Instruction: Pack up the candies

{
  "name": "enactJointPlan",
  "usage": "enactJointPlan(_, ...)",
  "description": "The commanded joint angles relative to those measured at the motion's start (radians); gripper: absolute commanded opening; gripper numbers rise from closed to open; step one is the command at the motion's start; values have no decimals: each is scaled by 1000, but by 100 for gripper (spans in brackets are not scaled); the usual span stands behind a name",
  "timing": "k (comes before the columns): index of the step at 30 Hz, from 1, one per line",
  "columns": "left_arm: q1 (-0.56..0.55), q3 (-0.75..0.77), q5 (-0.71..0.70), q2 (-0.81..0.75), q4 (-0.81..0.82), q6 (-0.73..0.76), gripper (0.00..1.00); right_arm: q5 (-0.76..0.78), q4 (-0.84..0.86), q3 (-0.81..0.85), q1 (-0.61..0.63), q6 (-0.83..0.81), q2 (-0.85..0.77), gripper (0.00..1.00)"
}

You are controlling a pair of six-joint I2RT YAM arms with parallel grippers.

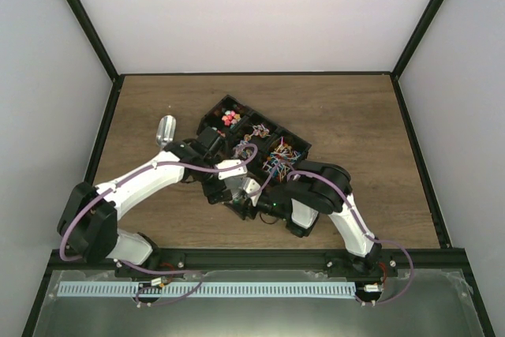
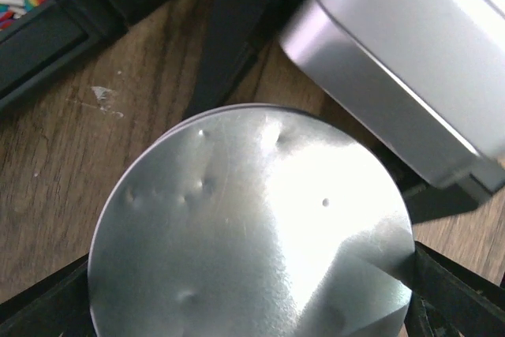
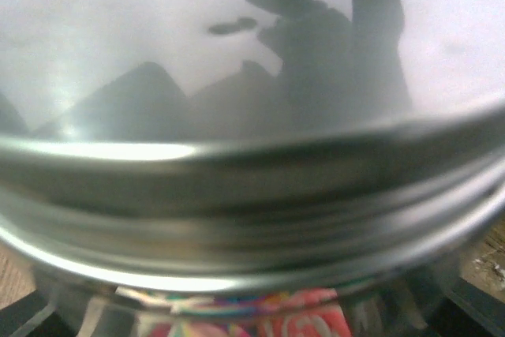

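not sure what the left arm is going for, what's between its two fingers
A round silver lid fills the gap between the left fingers; this shows in the left wrist view.

Wooden tabletop (image 1: 355, 116), enclosed by white walls (image 1: 252, 5) and black frame posts (image 1: 79, 17). Black compartment tray (image 1: 215, 110) lying diagonally at centre; metal scoop (image 1: 166, 129) on the wood just left of it. Round metal screw lid (image 2: 252, 226), top slightly dented, seated on clear jar (image 3: 118, 309).
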Motion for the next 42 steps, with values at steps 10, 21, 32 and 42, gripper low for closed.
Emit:
enactJointPlan(10, -5, 119, -11, 99, -256, 781, 91, -262, 360, -53, 8, -4, 6, 63)
enactJointPlan(21, 47, 194, 83, 71, -317, 656, 100, -172, 338, -57, 8, 7, 0, 62)
enactJointPlan(32, 48, 12, 110, -145, -34, -31, 100, 25, 300, -14, 9, 19, 18, 63)
enactJointPlan(42, 18, -42, 0, -112, 89, -227, 100, 71, 279, 5, 9, 15, 21, 63)
